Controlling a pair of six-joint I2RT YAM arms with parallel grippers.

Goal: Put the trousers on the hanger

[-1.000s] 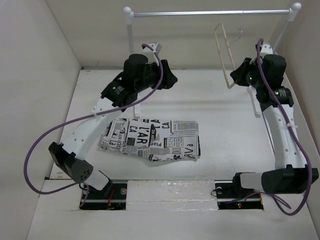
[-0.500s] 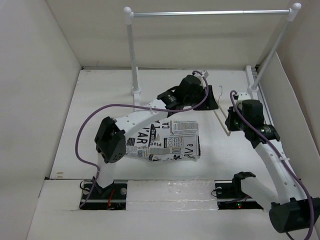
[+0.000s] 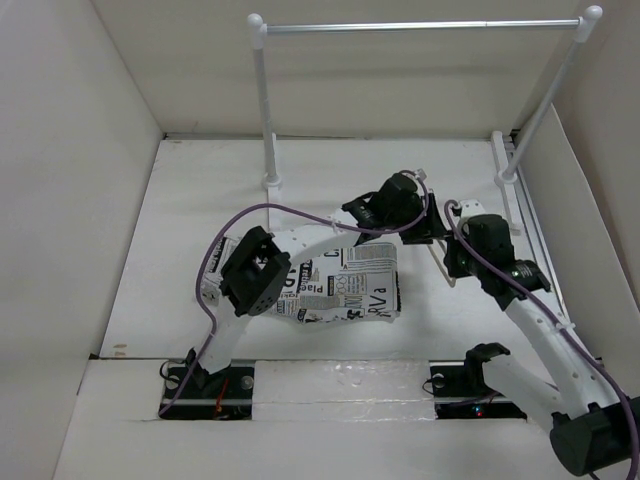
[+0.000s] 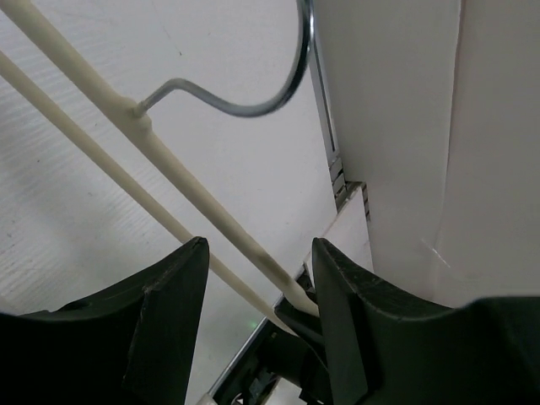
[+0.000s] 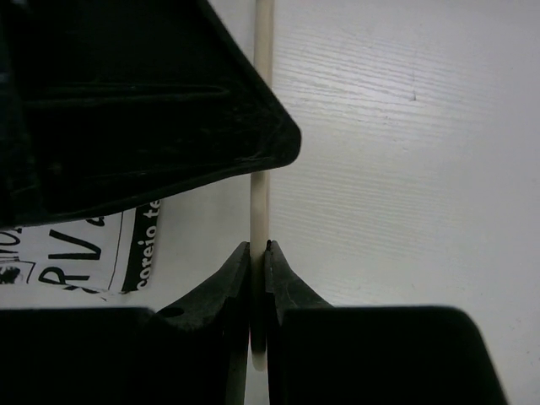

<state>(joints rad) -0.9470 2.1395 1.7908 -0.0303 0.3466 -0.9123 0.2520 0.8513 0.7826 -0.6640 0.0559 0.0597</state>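
The hanger point(image 5: 262, 190) is being held low over the surface point(image 3: 210, 200), just beside the folded trousers point(image 3: 345, 290) lying there. The right hand point(image 5: 258, 250) is pinching its cream rod. The left hand point(image 4: 259, 253) is hovering spread, with the hanger's rods running between its fingers.

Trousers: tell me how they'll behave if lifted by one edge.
Probably floppy: the trousers lie folded and wrinkled on the table, so a lifted edge would likely drape and the folds fall open. Likely light, being thin cloth lying nearly flat. Pushed, they would probably bunch rather than slide.
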